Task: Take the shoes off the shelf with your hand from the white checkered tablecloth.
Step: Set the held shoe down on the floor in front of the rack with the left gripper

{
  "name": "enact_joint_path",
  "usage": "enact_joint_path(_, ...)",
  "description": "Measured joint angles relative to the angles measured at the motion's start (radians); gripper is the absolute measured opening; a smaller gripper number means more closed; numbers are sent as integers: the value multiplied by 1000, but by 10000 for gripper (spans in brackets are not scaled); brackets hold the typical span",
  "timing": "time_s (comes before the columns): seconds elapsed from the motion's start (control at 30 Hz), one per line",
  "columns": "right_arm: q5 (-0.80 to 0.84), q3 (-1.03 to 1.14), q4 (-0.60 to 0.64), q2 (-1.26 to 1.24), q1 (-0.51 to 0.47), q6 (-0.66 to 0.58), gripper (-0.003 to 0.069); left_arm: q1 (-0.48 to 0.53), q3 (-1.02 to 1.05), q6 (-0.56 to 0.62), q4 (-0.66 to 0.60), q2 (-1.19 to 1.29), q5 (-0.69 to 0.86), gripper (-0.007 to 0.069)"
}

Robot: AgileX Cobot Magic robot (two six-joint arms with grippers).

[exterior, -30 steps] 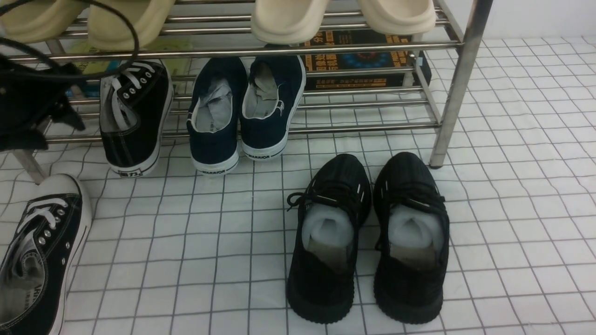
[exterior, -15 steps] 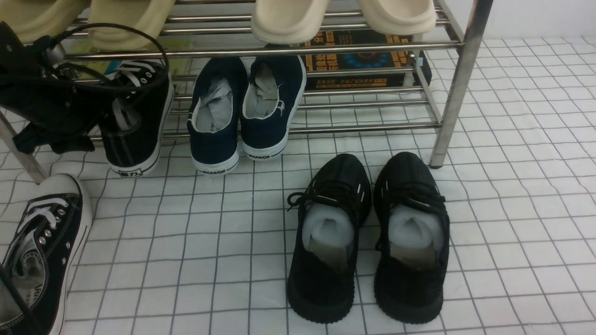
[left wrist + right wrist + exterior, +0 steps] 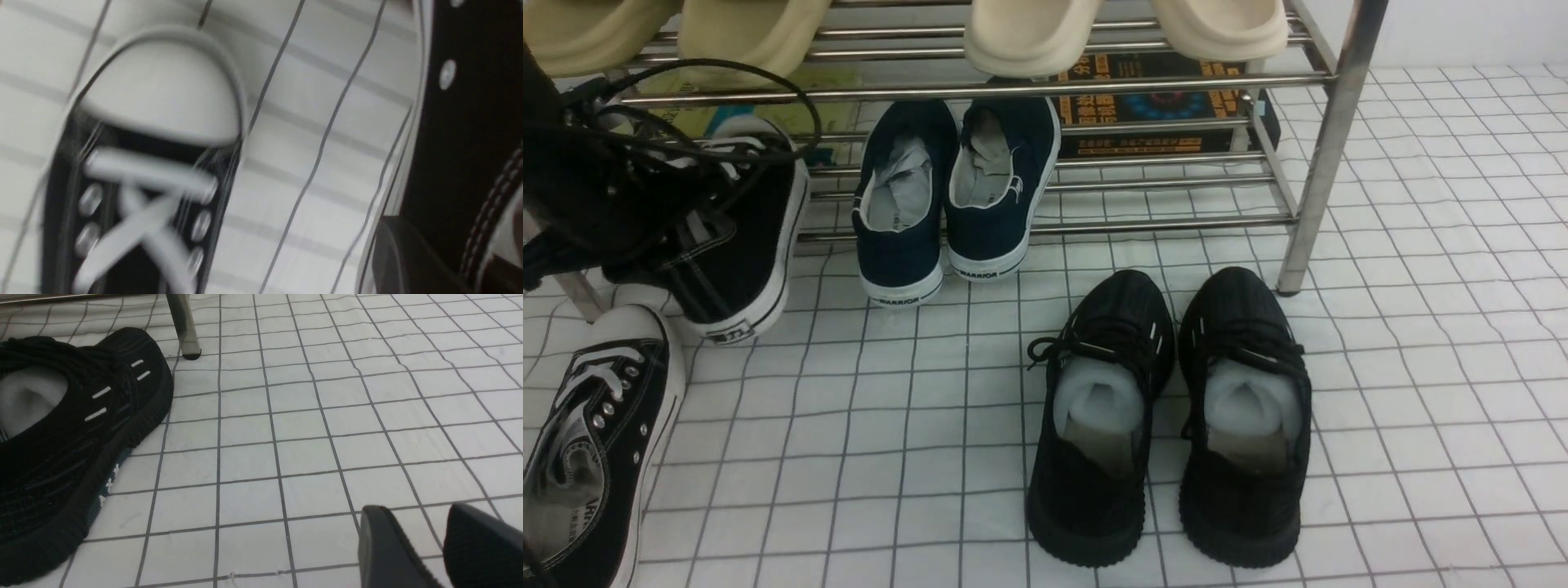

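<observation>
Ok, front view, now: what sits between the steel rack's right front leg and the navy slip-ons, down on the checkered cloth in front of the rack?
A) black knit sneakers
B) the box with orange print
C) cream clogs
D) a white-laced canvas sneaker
A: the black knit sneakers stand side by side on the checkered cloth, black-soled.

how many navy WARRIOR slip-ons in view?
2: one navy slip-on, and right beside it, on its right, a second navy slip-on, both on the shoe rack's lower tier.
</observation>
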Motion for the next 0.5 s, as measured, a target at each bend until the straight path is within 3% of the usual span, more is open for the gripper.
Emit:
enact_joint_path(0.1,0,0,0,0,0,0,239,0,19,0,23,-70,111,18)
enact_joint_path(0.23,0,0,0,0,0,0,239,0,127,-3,49,-154,145,18)
enact_joint_path(0.5,0,0,0,0,0,0,239,0,385,-60,63,-245,-6,19)
